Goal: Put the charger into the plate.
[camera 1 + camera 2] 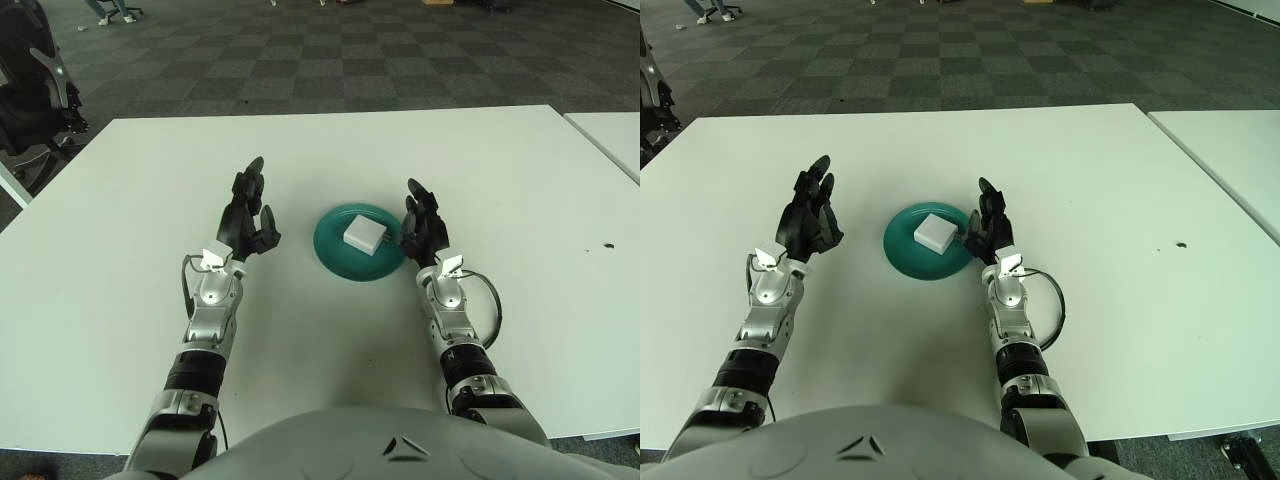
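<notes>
- Charger: white block, sits inside the teal plate, just left of the right robot hand. Looks like the task is basically done.
- Right robot hand: fingers spread and raised, holding nothing, right beside the plate's rim; can't tell if it touches the rim.
- Left robot hand: fingers loosely open, holding nothing, held upright over the desk, with the plate off to its right and a clear gap between.
- Risk: right robot hand is so close to the plate that a sideways pull-back could nudge the rim and slide the plate, or tip the charger out. Lifting up and away first seems safer.
- Around: second desk far right of the right robot hand, small dark speck on the desk, black chair far left. Nothing blocks either hand's retreat.
</notes>
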Action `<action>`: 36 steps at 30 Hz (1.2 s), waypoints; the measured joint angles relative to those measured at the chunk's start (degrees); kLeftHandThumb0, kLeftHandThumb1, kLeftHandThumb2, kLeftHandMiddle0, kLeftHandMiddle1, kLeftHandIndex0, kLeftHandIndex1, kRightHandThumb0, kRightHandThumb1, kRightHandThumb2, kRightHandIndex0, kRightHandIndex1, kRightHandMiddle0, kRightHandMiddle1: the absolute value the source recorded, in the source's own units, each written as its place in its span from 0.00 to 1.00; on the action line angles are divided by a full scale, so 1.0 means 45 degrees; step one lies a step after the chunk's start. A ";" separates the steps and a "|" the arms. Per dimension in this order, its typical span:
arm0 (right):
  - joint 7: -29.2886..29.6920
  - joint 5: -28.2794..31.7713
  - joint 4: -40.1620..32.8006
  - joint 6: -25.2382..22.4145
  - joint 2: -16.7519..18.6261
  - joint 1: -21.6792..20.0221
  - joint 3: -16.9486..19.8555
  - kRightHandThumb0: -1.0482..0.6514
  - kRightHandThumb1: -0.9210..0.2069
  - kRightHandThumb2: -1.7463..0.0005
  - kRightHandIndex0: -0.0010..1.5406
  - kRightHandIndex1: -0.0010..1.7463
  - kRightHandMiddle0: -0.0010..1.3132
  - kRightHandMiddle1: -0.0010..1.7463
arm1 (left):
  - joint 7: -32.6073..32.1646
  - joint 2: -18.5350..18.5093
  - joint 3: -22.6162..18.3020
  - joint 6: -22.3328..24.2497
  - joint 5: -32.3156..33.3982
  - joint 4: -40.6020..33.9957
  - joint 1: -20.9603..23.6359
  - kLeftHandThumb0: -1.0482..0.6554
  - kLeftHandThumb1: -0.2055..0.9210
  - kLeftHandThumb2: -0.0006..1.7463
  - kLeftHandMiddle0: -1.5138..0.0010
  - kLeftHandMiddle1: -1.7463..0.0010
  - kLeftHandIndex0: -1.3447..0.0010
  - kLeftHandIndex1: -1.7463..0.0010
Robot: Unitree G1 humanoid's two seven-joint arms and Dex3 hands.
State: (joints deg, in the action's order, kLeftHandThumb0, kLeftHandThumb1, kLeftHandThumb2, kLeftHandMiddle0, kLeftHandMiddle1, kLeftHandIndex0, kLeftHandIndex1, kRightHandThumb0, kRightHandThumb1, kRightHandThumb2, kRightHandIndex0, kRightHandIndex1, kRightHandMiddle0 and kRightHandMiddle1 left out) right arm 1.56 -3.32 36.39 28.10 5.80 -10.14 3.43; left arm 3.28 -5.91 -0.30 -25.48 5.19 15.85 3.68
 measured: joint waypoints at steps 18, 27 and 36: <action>-0.0222 0.0188 -0.0040 0.0083 -0.0042 0.0056 0.0262 0.16 0.00 0.45 0.10 0.00 0.00 0.25 | -0.1659 0.1251 0.0282 0.0284 -0.1725 -0.1129 -0.1989 0.03 1.00 0.67 0.90 0.99 1.00 0.78; -0.0378 0.0212 -0.0018 -0.0059 -0.0172 0.0051 0.0387 0.14 0.00 0.45 0.10 0.00 0.00 0.26 | -0.2200 0.2221 0.0474 0.0501 -0.1908 -0.1382 -0.2704 0.06 1.00 0.64 0.82 0.98 1.00 0.62; -0.0193 0.0138 0.0237 0.0310 -0.0233 -0.0037 0.0393 0.13 0.00 0.45 0.07 0.00 0.00 0.24 | -0.2827 0.2525 0.0486 -0.0019 -0.2367 -0.1233 -0.2731 0.06 1.00 0.63 0.83 1.00 1.00 0.63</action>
State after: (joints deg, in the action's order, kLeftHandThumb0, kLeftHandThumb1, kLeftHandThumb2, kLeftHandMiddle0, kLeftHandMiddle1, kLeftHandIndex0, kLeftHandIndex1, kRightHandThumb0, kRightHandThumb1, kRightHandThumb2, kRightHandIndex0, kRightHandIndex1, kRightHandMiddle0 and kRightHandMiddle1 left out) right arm 0.69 -2.69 37.46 29.50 4.75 -10.30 5.20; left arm -9.44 5.46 1.89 -25.56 -5.46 10.30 -8.61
